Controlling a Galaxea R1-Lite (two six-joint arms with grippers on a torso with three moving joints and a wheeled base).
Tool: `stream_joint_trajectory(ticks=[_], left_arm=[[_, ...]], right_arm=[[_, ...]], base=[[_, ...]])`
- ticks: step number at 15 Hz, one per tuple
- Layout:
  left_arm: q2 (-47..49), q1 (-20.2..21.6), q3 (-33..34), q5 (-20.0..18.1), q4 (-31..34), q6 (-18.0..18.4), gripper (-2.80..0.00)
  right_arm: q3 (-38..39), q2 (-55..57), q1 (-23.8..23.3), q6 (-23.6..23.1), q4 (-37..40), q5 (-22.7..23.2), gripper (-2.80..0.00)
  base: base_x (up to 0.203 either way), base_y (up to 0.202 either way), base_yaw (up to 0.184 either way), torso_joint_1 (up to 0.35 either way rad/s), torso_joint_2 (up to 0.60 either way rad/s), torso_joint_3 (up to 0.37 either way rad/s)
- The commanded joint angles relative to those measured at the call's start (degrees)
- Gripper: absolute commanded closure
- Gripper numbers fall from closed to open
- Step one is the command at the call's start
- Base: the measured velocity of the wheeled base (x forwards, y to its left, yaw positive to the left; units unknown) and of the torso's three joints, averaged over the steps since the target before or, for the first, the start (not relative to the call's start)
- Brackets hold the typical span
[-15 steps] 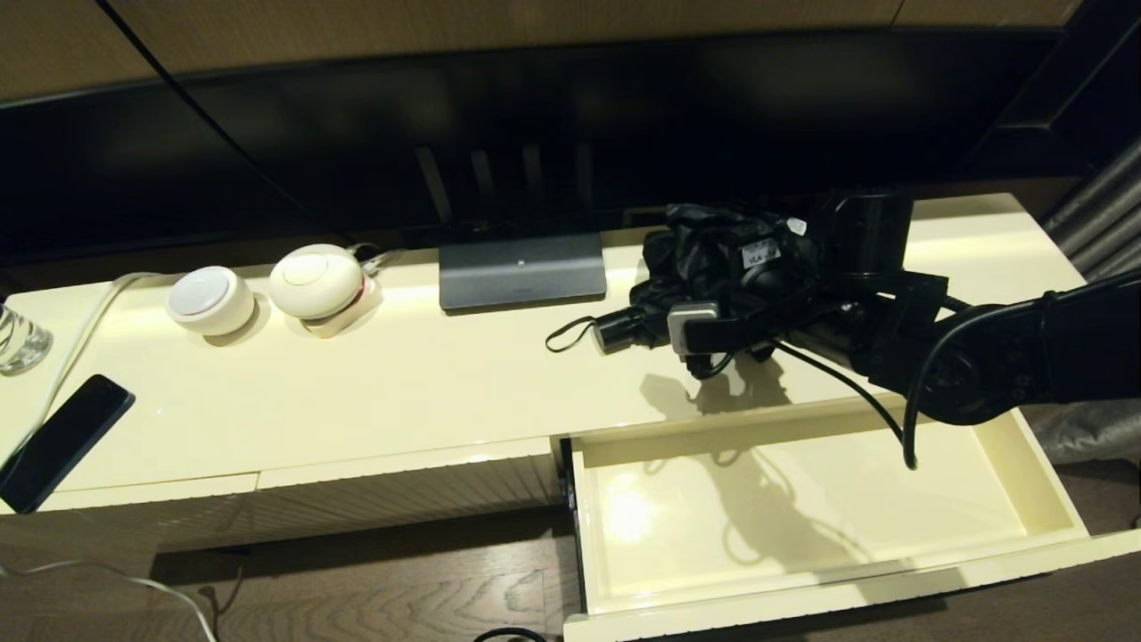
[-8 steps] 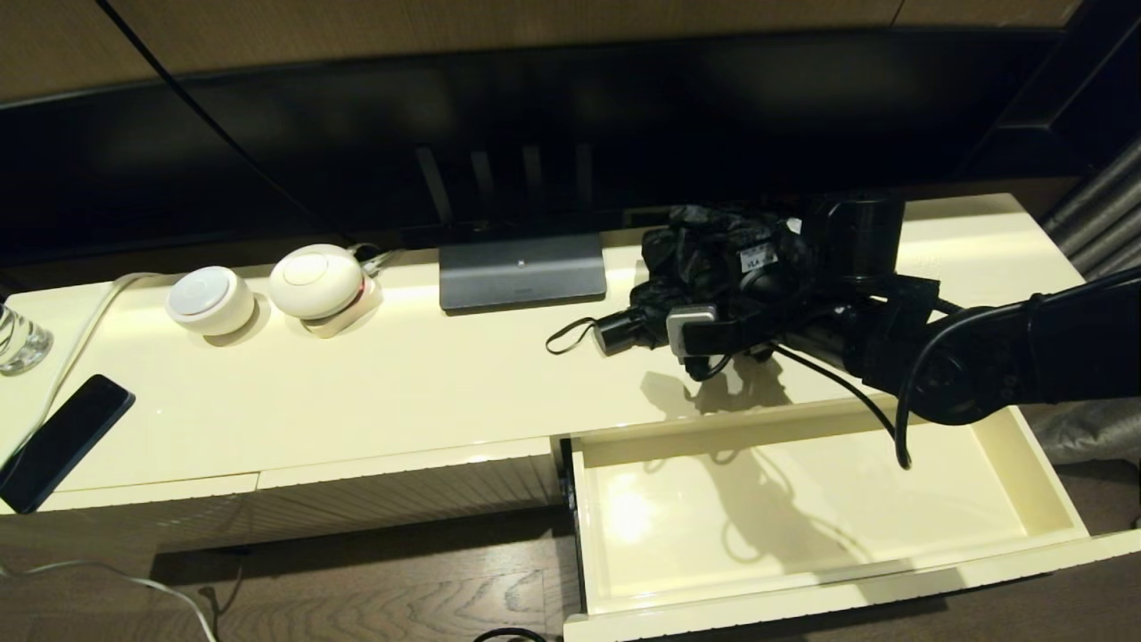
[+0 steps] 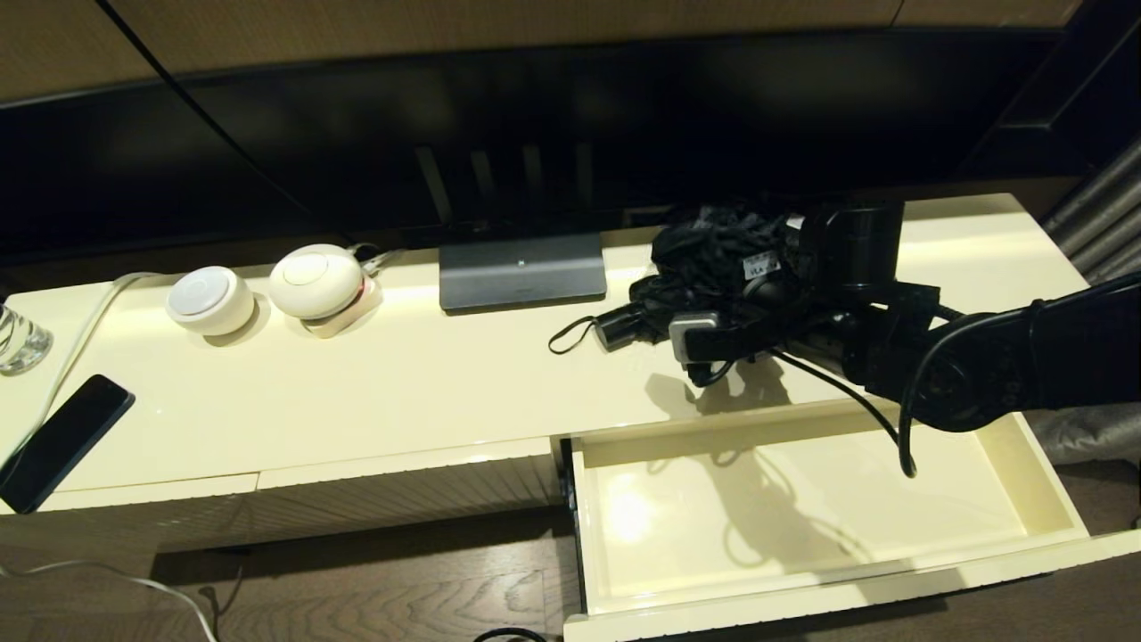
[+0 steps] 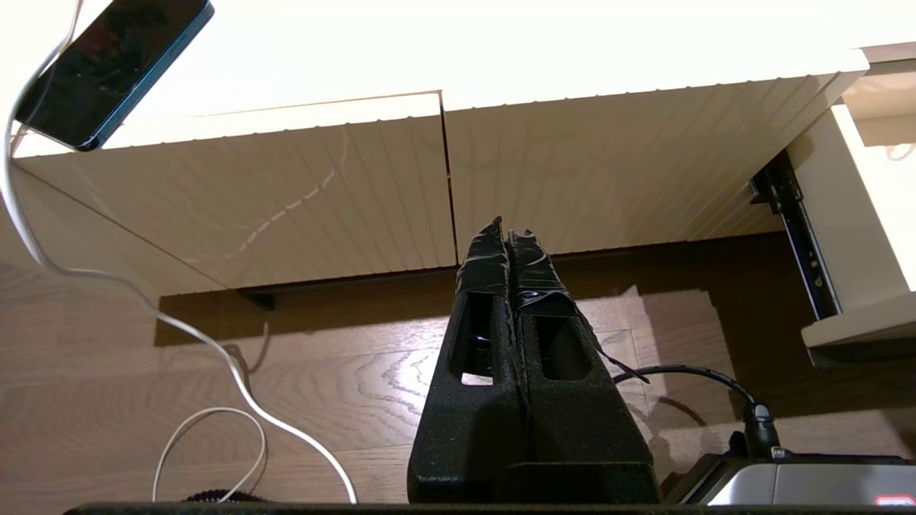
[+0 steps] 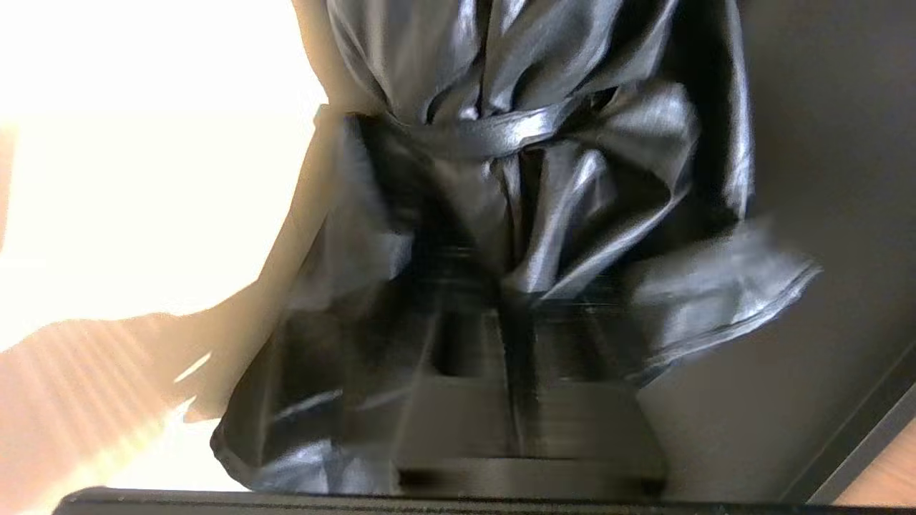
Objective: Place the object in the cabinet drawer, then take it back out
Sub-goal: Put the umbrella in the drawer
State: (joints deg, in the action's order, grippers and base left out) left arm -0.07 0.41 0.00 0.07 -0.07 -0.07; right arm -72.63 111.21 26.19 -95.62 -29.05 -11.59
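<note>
A phone (image 3: 61, 440) lies at the cabinet top's (image 3: 401, 383) left end; two white round devices (image 3: 267, 290) sit left of a grey stand (image 3: 522, 271). Right of the stand, the right gripper (image 3: 713, 312) is clamped on the black umbrella (image 3: 704, 254) over the cabinet top, behind the open, bare drawer (image 3: 1043, 481). The left gripper (image 4: 509, 236), fingers pressed together, hangs low before the cabinet front.

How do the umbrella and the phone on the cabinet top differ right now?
The umbrella is a bulky bundle of loose glossy folds; the phone is a flat slab. The umbrella sits at the cabinet's right, above the open drawer, with the right tool at it; the phone lies untouched at the far left edge. The umbrella has a handle and strap loop; the phone has neither. Both are black.
</note>
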Motion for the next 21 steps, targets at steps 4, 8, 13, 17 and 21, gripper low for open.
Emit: stream_joint_trajectory(ticks=[4,8,13,17,21], left_arm=[[0.1,0.0,0.2,0.0,0.0,0.0,0.0],[0.1,0.0,0.2,0.0,0.1,0.0,0.0],[0.1,0.0,0.2,0.0,0.0,0.0,0.0],[0.1,0.0,0.2,0.0,0.0,0.0,0.0],[0.1,0.0,0.2,0.0,0.0,0.0,0.0]], right_arm=[[0.4,-1.0,0.1,-0.5,0.0,-1.2,0.0],[-0.1,-2.7,0.5,-0.4,-0.1,-1.3,0.0],[0.6,-8.1,1.3,0.7,1.1,-2.4,0.0],[1.8,-13.7,3.3,3.1,7.9,-3.3,0.0],[6.8,-24.9,7.9,13.2,25.2,-8.4,0.0]], base=[[0.0,0.0,0.0,0.0,0.0,0.0],[0.0,0.0,0.0,0.0,0.0,0.0],[0.0,0.0,0.0,0.0,0.0,0.0],[0.0,0.0,0.0,0.0,0.0,0.0],[0.0,0.0,0.0,0.0,0.0,0.0]])
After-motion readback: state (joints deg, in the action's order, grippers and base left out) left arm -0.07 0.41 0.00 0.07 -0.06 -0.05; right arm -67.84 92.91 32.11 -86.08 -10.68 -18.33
